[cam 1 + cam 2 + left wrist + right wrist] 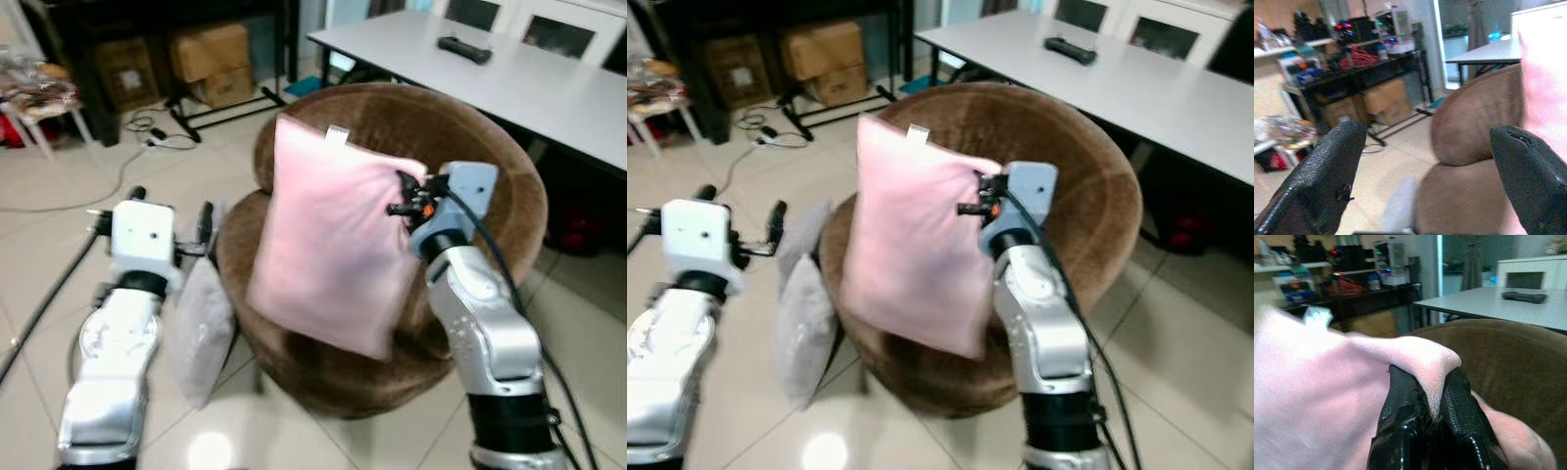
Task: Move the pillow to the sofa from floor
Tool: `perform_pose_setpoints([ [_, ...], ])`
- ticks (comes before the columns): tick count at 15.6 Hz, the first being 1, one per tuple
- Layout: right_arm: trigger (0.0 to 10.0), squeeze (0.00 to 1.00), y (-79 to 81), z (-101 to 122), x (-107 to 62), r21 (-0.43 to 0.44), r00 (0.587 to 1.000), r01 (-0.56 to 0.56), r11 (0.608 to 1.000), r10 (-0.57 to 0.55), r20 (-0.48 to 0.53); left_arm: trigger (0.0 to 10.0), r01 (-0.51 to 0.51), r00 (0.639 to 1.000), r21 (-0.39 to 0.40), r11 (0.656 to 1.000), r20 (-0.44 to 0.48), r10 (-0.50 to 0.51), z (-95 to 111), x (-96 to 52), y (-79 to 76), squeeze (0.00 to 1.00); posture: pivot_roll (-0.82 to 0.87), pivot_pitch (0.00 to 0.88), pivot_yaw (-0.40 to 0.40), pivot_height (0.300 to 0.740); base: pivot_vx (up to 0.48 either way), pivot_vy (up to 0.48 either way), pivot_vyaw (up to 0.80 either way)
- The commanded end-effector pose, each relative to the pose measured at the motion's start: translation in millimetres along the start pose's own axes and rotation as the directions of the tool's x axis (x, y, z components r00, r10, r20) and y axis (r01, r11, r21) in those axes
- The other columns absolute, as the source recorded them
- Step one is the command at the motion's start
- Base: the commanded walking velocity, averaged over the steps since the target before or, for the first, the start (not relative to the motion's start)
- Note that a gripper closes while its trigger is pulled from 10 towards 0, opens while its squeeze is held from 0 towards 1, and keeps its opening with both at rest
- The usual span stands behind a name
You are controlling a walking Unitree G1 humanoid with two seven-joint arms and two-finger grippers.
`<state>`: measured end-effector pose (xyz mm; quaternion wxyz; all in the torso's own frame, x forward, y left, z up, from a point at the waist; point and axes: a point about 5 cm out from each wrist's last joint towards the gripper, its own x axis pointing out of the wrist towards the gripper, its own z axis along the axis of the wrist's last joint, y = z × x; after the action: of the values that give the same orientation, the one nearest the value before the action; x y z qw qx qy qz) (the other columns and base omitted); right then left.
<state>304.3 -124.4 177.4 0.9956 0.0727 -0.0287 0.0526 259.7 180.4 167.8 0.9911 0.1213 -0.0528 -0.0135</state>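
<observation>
1. The sofa [490,176], a round brown seat with a high curved back, lay directly beyond and below the right jaws, its cushion open to receive the load.
2. The pillow [328,235] was pink, flat and rectangular, hanging in the air over the seat. It was held only by one upper corner and drooped down and away from the right jaws.
3. It looked light and very soft. The fabric bunched and folded where it was pinched, so it would likely sag and swing instead of keeping its shape.
4. A corner pinch seemed enough for such a weight, though the smooth cover might slip. A deeper bite along the edge would probably hold more surely.
5. A grey cushion [201,323] leaned against the sofa's side on the floor, below the left jaws.
6. The right jaws [1432,418] were clamped together on the pillow corner, with cloth squeezed between them.
7. The left jaws [1427,171] stood wide apart and empty, beside the sofa, well apart from the pillow.
</observation>
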Motion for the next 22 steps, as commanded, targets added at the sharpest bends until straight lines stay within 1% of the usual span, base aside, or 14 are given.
perform_pose_setpoints([
  [1,10.0,0.0,1.3,14.5,0.3,0.004,0.997,-0.01,1.0,0.01,0.077,10.0,0.001,1.0,0.01,1.0,0.011,-0.001,2.5,-1.1,2.7,0.0,0.12,0.0,-0.042,0.74,0.304,0.0,0.0],
  [5,10.0,0.0,5.2,15.5,2.1,-0.014,0.996,-0.023,1.0,0.024,0.091,10.0,0.002,1.0,0.009,1.0,0.012,-0.002,2.6,-2.5,3.4,0.0,0.13,0.0,-0.047,0.74,0.305,0.0,0.0],
  [10,10.0,0.0,10.2,15.0,1.5,-0.01,0.994,-0.051,0.999,0.051,0.093,10.0,0.009,1.0,0.012,1.0,0.013,-0.01,2.7,-3.0,3.5,0.0,0.13,0.0,-0.047,0.74,0.304,0.0,0.0],
  [22,10.0,0.0,14.4,14.7,2.4,-0.016,0.992,-0.084,0.996,0.085,0.09,10.0,0.019,1.0,0.013,1.0,0.014,-0.019,3.0,-3.2,2.5,0.0,0.14,0.0,-0.046,0.74,0.304,0.0,0.0],
])
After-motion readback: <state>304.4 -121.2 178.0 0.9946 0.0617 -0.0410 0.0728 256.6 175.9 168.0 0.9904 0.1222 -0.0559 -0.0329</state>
